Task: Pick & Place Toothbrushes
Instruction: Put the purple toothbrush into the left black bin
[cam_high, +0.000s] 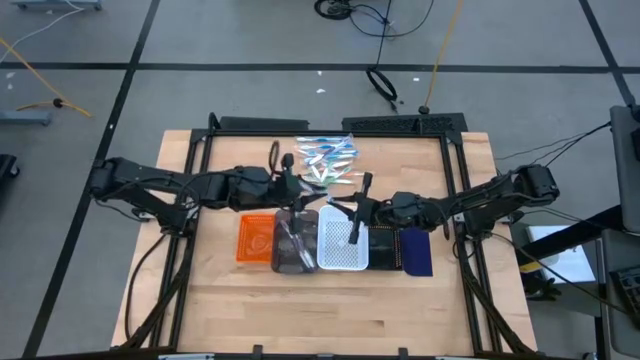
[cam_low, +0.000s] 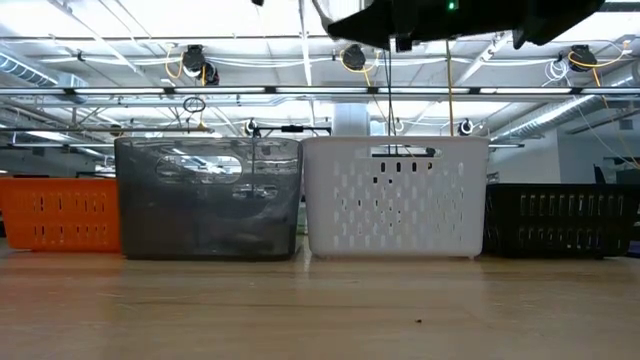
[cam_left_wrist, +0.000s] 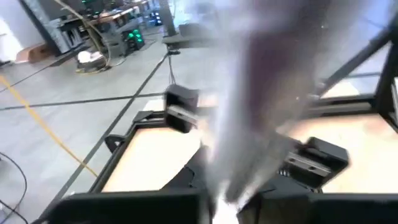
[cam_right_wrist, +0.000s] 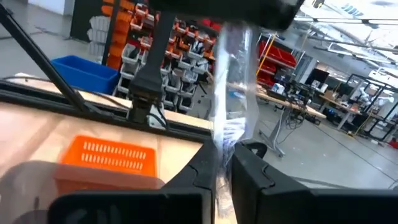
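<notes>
- Left gripper (cam_high: 291, 190) extended inward over the grey tray (cam_high: 292, 243); grip apparently clenched on a blurred toothbrush packet (cam_left_wrist: 261, 106).
- Right gripper (cam_high: 352, 208) above the white tray (cam_high: 343, 247), clamping a clear toothbrush packet (cam_right_wrist: 233, 106).
- Remaining toothbrushes (cam_high: 328, 155) piled beyond the trays.

Trays: orange (cam_high: 254, 238), smoky grey (cam_high: 291, 245), white with slotted walls (cam_low: 395, 196), black (cam_high: 385, 246), navy (cam_high: 417, 252). Table (cam_high: 330, 300) light wood.
</notes>
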